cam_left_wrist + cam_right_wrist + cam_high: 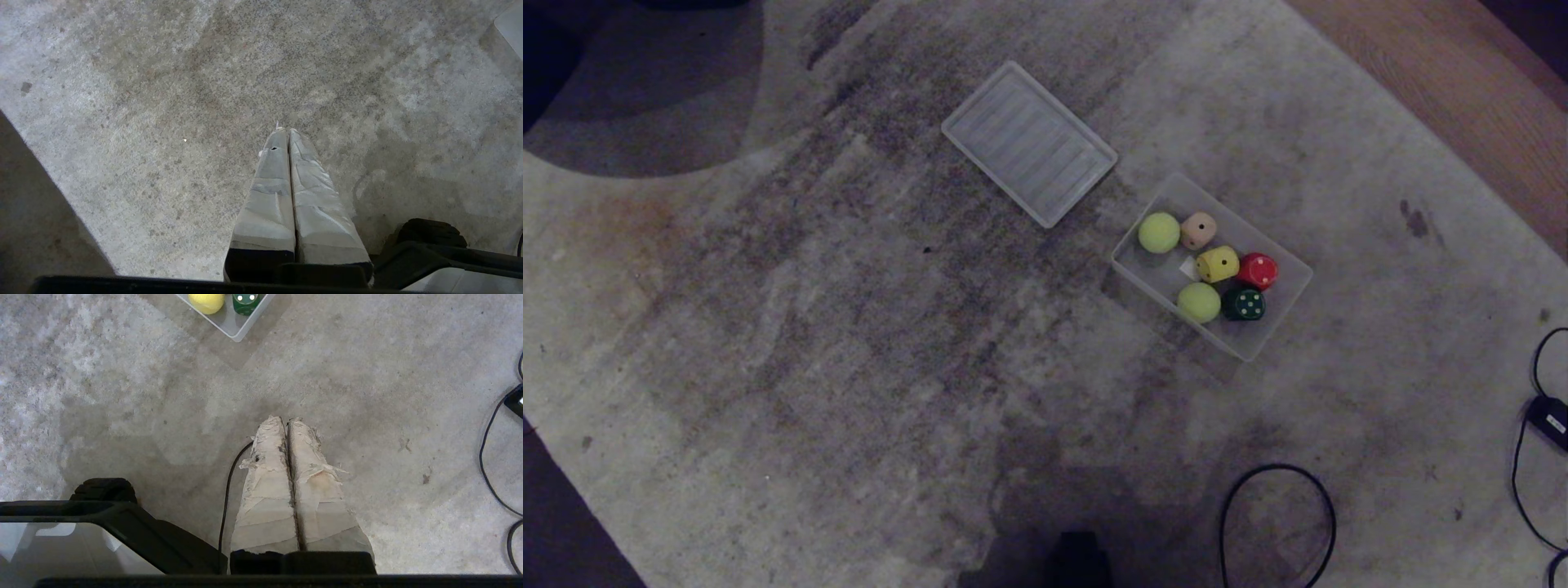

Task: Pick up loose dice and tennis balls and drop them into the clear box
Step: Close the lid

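The clear box [1278,327] lies on the rug right of centre in the head view. Inside it sit two tennis balls [1159,233] [1199,302] and several dice: beige [1199,230], yellow [1218,264], red [1258,271] and green [1245,305]. In the right wrist view a corner of the clear box [237,332] shows with a tennis ball [206,301] and the green die [245,303] in it. My right gripper [287,419] hangs shut and empty over bare rug, well short of the box. My left gripper [287,130] is shut too, holding nothing, above the rug.
A flat ribbed clear lid [1029,143] lies on the rug beyond the box to its left. Black cables [1278,523] loop near my base, with an adapter [1553,418] and more cable at the right edge. Wooden floor [1445,73] borders the rug at the far right.
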Tool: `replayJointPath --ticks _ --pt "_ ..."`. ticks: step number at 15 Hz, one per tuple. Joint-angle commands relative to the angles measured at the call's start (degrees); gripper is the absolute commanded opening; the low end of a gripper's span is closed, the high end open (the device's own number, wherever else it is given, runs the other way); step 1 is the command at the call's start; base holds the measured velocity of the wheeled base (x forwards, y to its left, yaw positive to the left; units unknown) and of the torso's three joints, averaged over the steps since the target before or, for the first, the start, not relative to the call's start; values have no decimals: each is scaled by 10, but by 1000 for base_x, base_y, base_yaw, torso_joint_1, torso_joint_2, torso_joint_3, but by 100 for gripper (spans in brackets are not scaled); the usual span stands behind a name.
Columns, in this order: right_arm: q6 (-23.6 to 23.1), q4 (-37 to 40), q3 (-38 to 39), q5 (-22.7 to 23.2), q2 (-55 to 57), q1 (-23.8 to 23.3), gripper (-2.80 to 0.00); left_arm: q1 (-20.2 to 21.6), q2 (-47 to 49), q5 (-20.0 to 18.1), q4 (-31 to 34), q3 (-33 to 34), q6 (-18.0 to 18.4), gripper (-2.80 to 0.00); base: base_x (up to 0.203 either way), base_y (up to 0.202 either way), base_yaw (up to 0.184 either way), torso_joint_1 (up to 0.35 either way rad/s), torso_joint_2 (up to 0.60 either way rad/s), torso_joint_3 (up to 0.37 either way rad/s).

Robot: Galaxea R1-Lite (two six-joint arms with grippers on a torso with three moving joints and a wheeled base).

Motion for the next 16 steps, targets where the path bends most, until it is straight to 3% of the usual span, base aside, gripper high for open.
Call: replayJointPath --ticks 1,16 --pt "0 -1 6 0 1 0 -280 0 1 0 0 1 0 -280 0 0 0 0 0 0" --pt "-2 -1 6 0 1 0 -280 0 1 0 0 1 -4 -280 0 0 0 3 4 181"
